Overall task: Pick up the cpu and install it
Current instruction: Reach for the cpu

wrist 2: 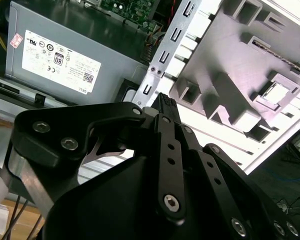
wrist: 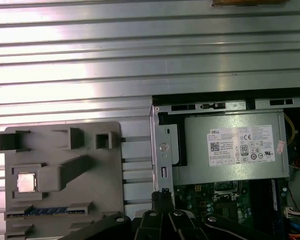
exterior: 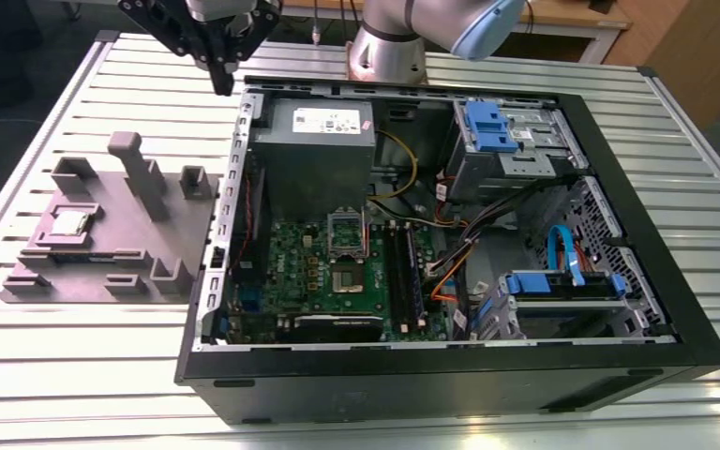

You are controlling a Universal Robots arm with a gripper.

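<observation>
Pincer (exterior: 222, 86) clenched, grasping nothing. It hangs above bench (exterior: 72, 103) near edge where arm base (exterior: 385, 56) stands, just outside corner of open computer case (exterior: 460, 380), near power supply (exterior: 316, 141).

Cpu (exterior: 70, 222) lies flat in square recess of grey-mauve block (exterior: 128, 253). Block on bench, at exterior view's left of case. Cpu well apart from pincer. Both wrist views show cpu (wrist: 26, 182) (wrist 2: 276, 92) seated in same recess.

Motherboard (exterior: 292, 253) inside case, socket (exterior: 345, 275) near its middle.

arm (exterior: 386, 49): silver tube, pale-blue cap | pincer (exterior: 222, 86): black, screwed links
</observation>
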